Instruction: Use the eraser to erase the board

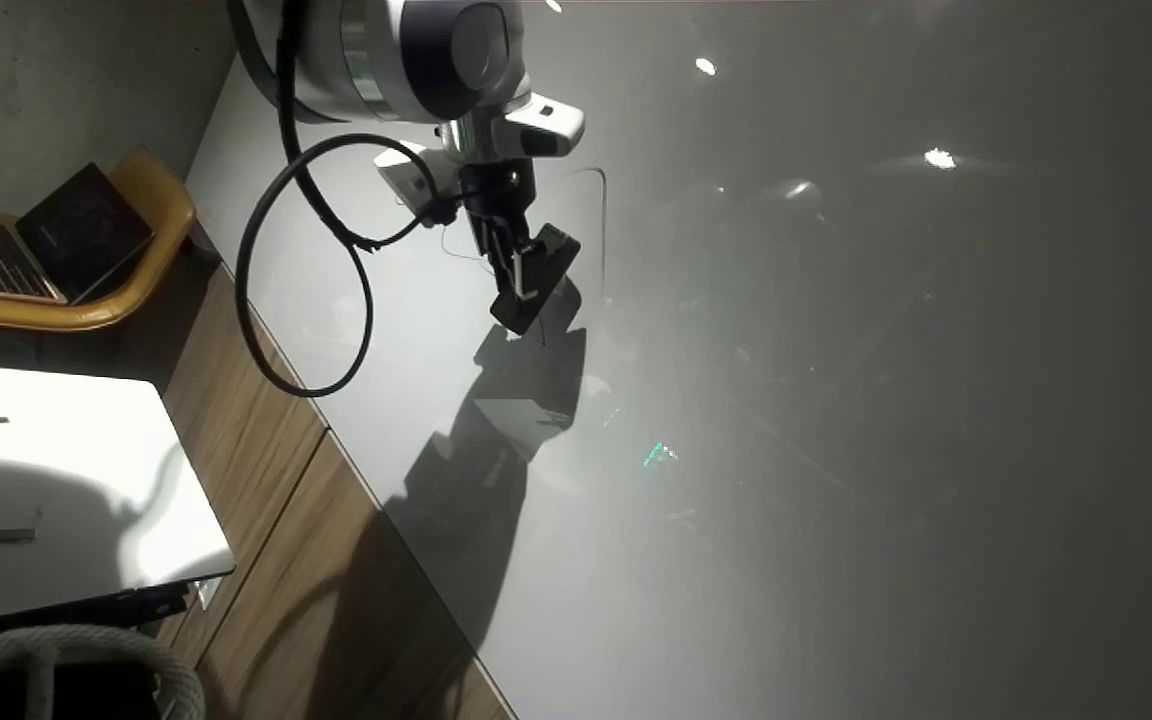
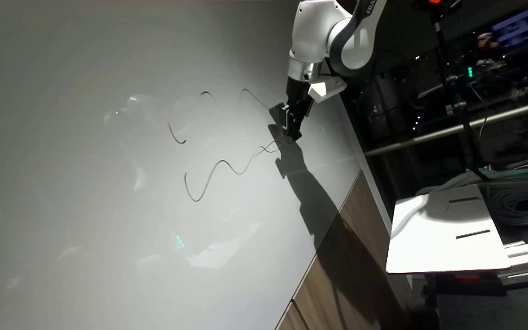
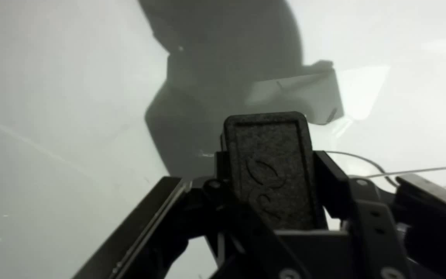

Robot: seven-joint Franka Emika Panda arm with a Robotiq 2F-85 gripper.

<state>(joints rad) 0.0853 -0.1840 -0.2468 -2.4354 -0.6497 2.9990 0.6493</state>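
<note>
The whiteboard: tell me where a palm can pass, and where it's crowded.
In an exterior view, bare whiteboard lies left of and below the black marks, up to the dark shadow and the wooden panel; I make out only glare there. Crowded: around the hand, shut on the eraser by the marks' right end, and the looped cable beside it.

A smooth, glossy, reflective board (image 1: 886,420), a matt, grainy eraser (image 3: 275,174), plastic-looking robot arm (image 2: 316,32), shiny metal collar (image 2: 301,69), wood-grained panels (image 1: 236,420)
</note>
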